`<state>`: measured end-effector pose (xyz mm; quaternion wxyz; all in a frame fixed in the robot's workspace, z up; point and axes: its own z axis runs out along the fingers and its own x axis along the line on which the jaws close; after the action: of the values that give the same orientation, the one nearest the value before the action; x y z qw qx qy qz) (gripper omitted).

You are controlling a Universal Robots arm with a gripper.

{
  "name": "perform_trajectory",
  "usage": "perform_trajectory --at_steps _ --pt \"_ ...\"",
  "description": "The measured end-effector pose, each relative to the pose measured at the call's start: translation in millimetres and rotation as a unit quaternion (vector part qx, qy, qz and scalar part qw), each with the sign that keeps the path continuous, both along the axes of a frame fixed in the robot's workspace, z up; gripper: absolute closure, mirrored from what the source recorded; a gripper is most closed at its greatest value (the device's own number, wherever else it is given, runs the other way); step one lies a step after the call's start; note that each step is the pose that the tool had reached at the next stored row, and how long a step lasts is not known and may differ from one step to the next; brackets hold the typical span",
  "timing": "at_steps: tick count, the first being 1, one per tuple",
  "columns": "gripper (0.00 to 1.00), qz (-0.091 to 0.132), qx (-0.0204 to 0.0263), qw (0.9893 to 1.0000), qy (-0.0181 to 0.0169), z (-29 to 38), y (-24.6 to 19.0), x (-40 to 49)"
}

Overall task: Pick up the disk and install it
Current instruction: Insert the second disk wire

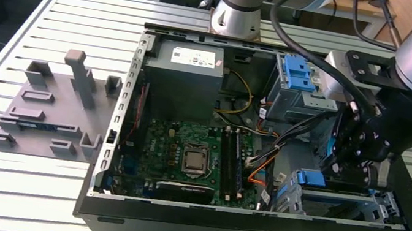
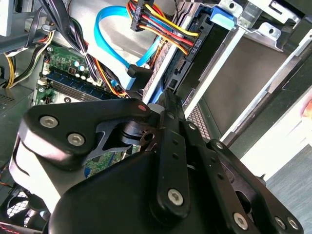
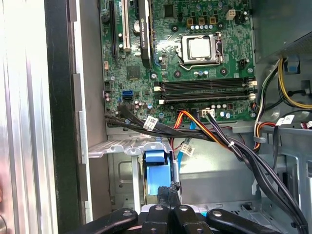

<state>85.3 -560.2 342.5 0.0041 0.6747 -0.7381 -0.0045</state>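
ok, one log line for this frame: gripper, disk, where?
gripper: shut, at disk's near end | disk: blue carrier edge up, partway in lower drive bay | site: open PC case | state: insertion

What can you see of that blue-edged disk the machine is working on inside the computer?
Little of the disk is exposed: in the first wrist view a bright blue plastic frame with a rounded end, standing on edge in a silver metal bay at the case's corner. The black end effector sits right at its near end, apparently touching it. In the exterior view the blue piece sits in the cage just under the arm's wrist. Dark cable bundles pass nearby. Its silver body and label are hidden.
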Motion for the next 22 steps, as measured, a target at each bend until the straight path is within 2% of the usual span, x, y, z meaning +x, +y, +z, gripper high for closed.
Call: perform_trajectory --at_steps 5,14,20,21,22 --pt "0.89 0.000 0.0000 1.0000 0.0000 5.7 0.0 0.0" --pt "0.89 0.000 -0.0001 1.0000 0.0000 26.5 0.6 0.0" --pt "0.89 0.000 0.0001 1.0000 -0.0001 26.8 0.6 0.0" --pt "0.89 0.000 0.0012 1.0000 -0.0001 26.9 0.7 0.0" --pt "0.89 0.000 0.0057 1.0000 -0.0002 26.9 0.7 -0.1"
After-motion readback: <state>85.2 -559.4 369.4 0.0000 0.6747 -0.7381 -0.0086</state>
